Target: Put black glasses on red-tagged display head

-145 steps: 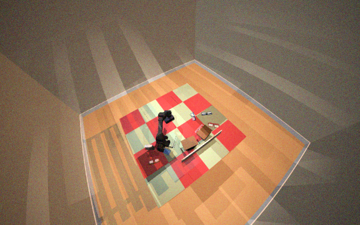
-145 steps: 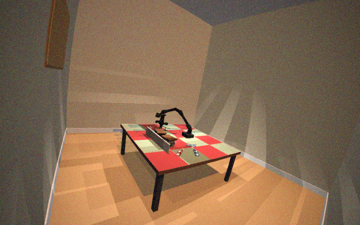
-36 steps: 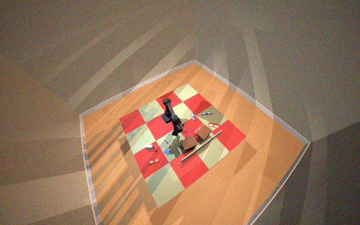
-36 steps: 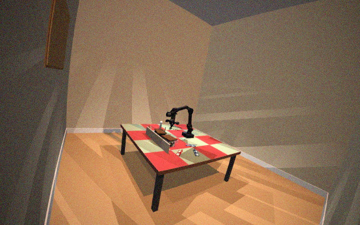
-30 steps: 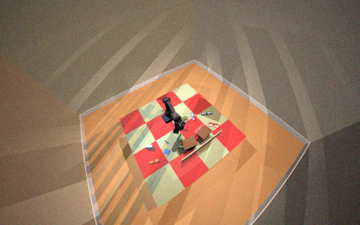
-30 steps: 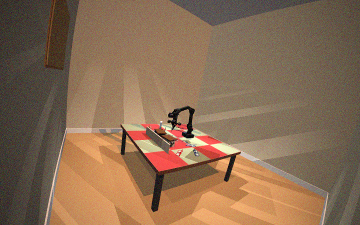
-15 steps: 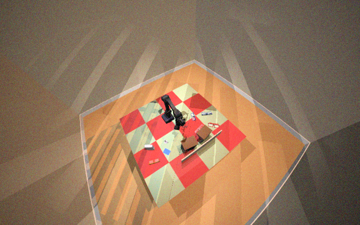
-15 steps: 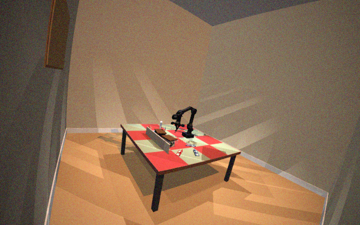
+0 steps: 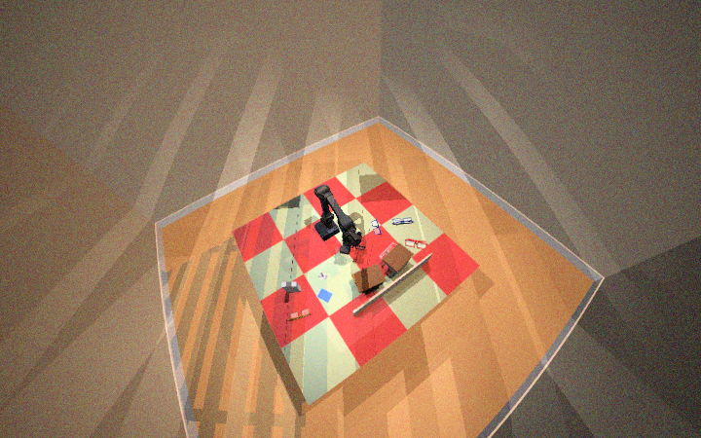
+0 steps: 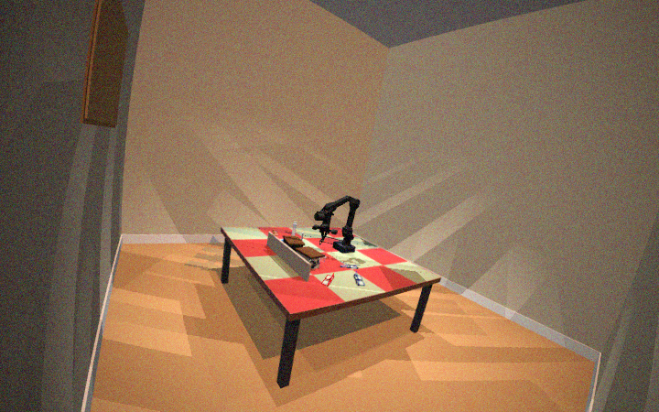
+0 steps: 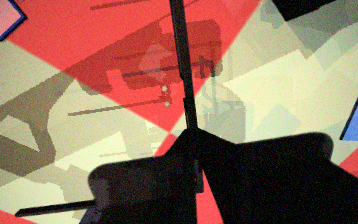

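Observation:
My gripper (image 9: pixel 356 246) (image 10: pixel 322 240) (image 11: pixel 191 133) is shut on the black glasses (image 11: pixel 181 50), held in the air above the table. In the wrist view their front is a dark bar seen nearly edge-on, with two pale nose pads beside it. The lenses and far temple are hard to make out. Two display heads with flat brown tops stand side by side: one head (image 9: pixel 368 277) (image 10: pixel 294 241) and the other head (image 9: pixel 396 257) (image 10: pixel 311 252). The gripper is on their robot-facing side, apart from both. The red tag cannot be made out; a small red-and-white shape shows beside the second head.
A long pale board (image 9: pixel 392 284) (image 10: pixel 286 254) stands behind the heads. Red glasses (image 9: pixel 415 242) (image 10: pixel 328 279), dark blue glasses (image 9: pixel 402 221) (image 10: pixel 358 279) and other blue-rimmed glasses (image 9: pixel 376 226) lie nearby. A grey-topped stand (image 9: pixel 290 286), a blue square (image 9: pixel 324 295) and orange-brown glasses (image 9: pixel 298 314) are elsewhere.

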